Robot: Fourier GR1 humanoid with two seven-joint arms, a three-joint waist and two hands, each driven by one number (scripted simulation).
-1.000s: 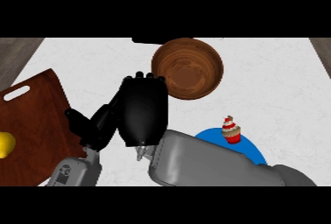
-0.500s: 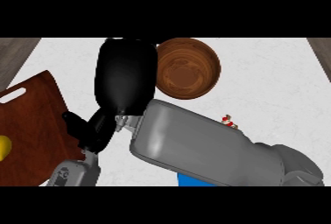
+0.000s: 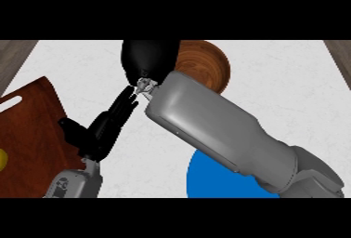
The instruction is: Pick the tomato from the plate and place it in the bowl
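One right robot hand (image 3: 148, 57) hangs beside, perhaps touching, the bowl (image 3: 208, 65)

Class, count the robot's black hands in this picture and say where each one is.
2. The left hand is lower left, by the cutting board; the right hand is at the top, beside the bowl.
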